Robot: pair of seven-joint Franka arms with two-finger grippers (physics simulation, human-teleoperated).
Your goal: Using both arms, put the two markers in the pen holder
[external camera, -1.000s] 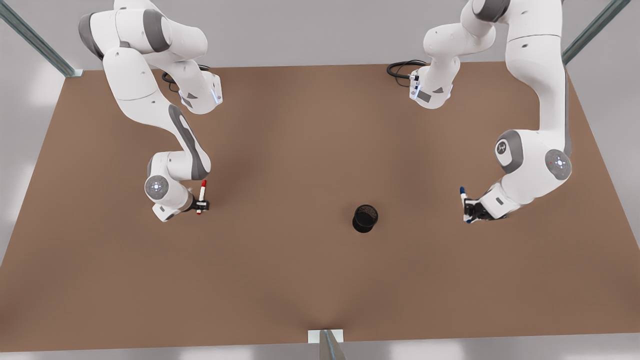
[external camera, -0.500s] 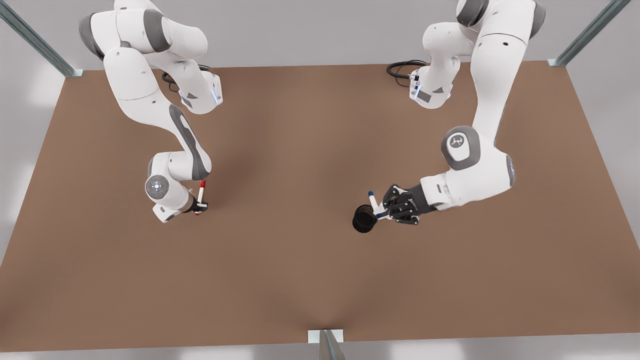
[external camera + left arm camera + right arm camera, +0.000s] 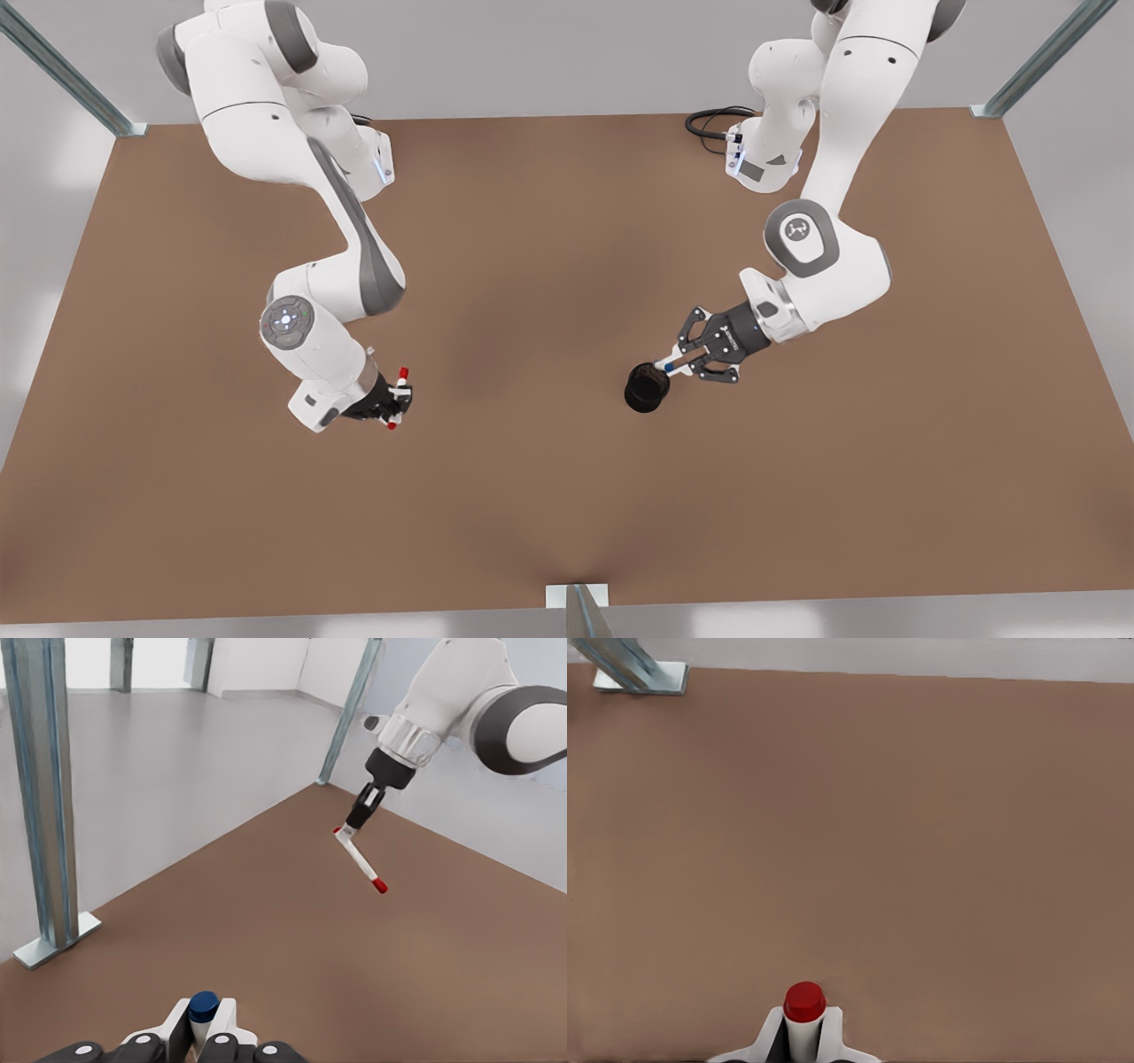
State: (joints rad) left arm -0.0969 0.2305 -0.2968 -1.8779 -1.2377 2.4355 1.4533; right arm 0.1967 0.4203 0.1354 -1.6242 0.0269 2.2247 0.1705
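The pen holder (image 3: 646, 390) is a small black cup standing on the brown table (image 3: 532, 266). My left gripper (image 3: 677, 364), on the arm at the front view's right, is shut on the blue-capped marker (image 3: 666, 362) right at the holder's rim, on its far right side. In the left wrist view the blue cap (image 3: 203, 1005) sticks out between the fingers of the left gripper (image 3: 203, 1025). My right gripper (image 3: 394, 405), at the front view's left, is shut on the red-capped marker (image 3: 400, 386) well left of the holder. The right wrist view shows that red-capped marker (image 3: 804, 1003) in the right gripper (image 3: 804, 1035). The left wrist view shows the red-capped marker (image 3: 362, 861) hanging above the table.
Metal frame posts stand at the table's corners (image 3: 62, 71) and at the middle of its front edge (image 3: 580, 607). A black cable (image 3: 713, 120) lies by the arm base at the back right. Bare tabletop lies between the right gripper and the pen holder.
The right gripper lifted the red-capped marker and carried it toward the front and the front view's right. The left gripper carried the blue-capped marker from the right to the holder's rim.
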